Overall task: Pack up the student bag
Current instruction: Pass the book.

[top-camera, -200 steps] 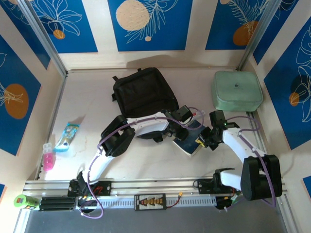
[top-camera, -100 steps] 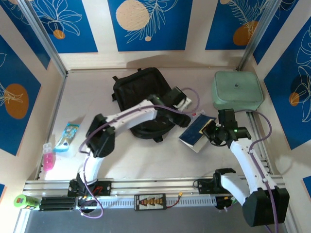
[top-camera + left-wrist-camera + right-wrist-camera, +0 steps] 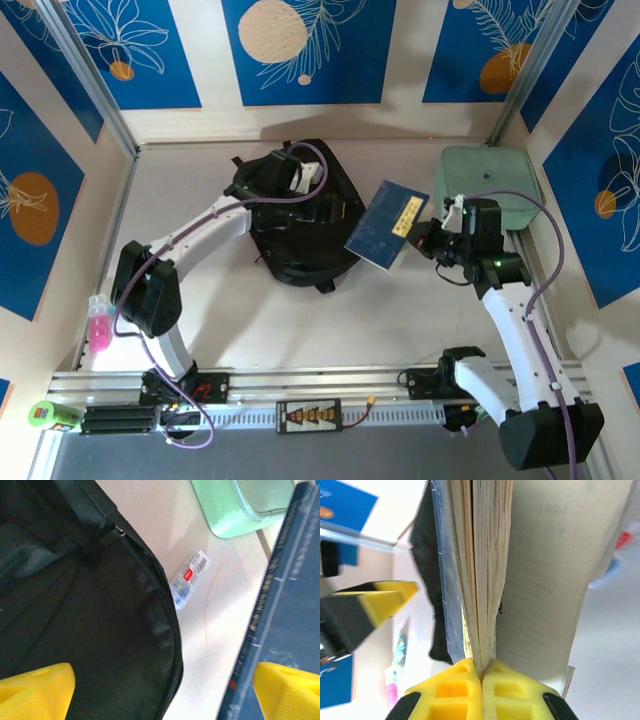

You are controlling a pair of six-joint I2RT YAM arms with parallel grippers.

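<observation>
**tomk:** Going left to right on the overhead shot. A small pink plastic bottle (image 3: pixel 98 328) sits way out at 9 o'clock on the pale table (image 3: pixel 300 330), a blue-and-white packet right beside it. Then the left gripper (image 3: pixel 288 172) hangs over the far end of the big black soft fabric backpack (image 3: pixel 305 235). The backpack lies flat just past the middle of the table, toward 12 o'clock. What's that hand for?

**rena_b:** Its wrist cam shows the two yellow fingertips (image 3: pixel 35 685) spread wide with nothing between them, right above the backpack's zipper rim (image 3: pixel 172 645). My guess is it's there to catch that rim and lift the mouth. Can't tell whether the zip is undone.

**tomk:** And at the backpack's 3 o'clock?

**rena_b:** A flat blue-covered book (image 3: pixel 385 225), up off the table and tilted, with its free end by the backpack's edge. The right gripper (image 3: pixel 428 240) has it by the 3 o'clock side, and its own cam shows the jaws pinched tight on the page edge. Makes sense to me, since the leading end stays free to slide in. A one-edge pinch could let it sag, though.

**tomk:** Rightmost?

**rena_b:** A pale mint-green rounded zip case (image 3: pixel 490 175) at 2 o'clock, partly behind the right arm. There's also a little clear plastic tube with a red label (image 3: pixel 189 577) on the table between backpack and case.
</observation>
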